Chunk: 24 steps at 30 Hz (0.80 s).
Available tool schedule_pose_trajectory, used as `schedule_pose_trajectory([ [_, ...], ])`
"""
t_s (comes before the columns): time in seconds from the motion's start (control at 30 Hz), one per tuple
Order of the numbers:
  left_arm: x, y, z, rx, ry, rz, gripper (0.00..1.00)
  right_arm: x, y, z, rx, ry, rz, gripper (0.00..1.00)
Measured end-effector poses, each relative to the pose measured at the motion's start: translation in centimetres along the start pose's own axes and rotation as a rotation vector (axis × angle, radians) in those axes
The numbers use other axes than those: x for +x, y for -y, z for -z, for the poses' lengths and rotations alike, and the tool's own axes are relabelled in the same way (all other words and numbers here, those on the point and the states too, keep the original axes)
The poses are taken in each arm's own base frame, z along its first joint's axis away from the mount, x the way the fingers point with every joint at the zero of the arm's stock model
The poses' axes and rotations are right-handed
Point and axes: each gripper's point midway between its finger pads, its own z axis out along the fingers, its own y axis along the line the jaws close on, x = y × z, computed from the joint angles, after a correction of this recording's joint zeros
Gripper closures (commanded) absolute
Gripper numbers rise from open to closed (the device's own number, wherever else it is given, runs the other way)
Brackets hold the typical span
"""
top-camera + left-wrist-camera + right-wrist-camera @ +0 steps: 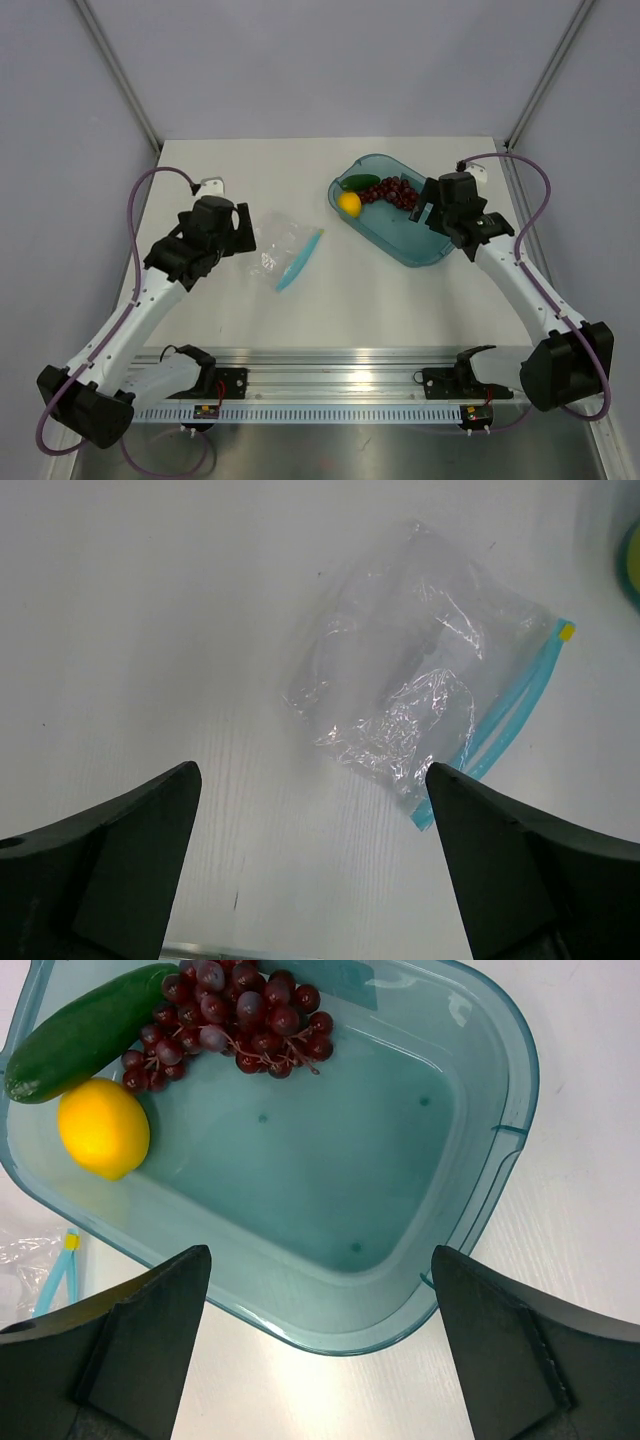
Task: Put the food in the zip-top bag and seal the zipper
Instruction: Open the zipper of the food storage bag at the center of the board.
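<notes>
Your left arm reaches up from the near edge of the table. Your left gripper hangs over the table with its fingers spread wide, and it holds nothing. Just past its fingers lies the zip-top bag, flat and crinkly on the white top. The blue zipper runs along the bag's right side. In the top view, that strip slants from near-left to far-right.

There is lots of bare table between the bag and the near rail. There is also a gap between the bag and the teal tray.

Your right gripper hangs over the tray, with its fingers wide apart too and nothing in them. The food sits bunched at the far left end of the tray. The lemon is nearest. The cucumber lies just behind it, slanting up to the right. The grapes touch the cucumber's right end. The rest of the tray floor is bare.
</notes>
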Motion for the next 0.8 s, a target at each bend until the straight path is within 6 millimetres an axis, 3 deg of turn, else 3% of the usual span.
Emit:
schedule_pose_trajectory([
  [0.43,1.7,1.1,-1.9,-0.007,-0.078,-0.107,0.01,0.0,-0.7,1.3,-0.081,0.032,-0.014,0.01],
  [0.63,1.6,4.3,-3.4,0.020,-0.117,-0.168,0.01,-0.1,-0.6,1.7,-0.088,0.042,-0.019,0.01],
  [0.8,3.5,7.3,-4.6,0.011,-0.142,-0.296,0.13,0.2,-0.3,2.1,-0.095,0.051,-0.028,0.01],
])
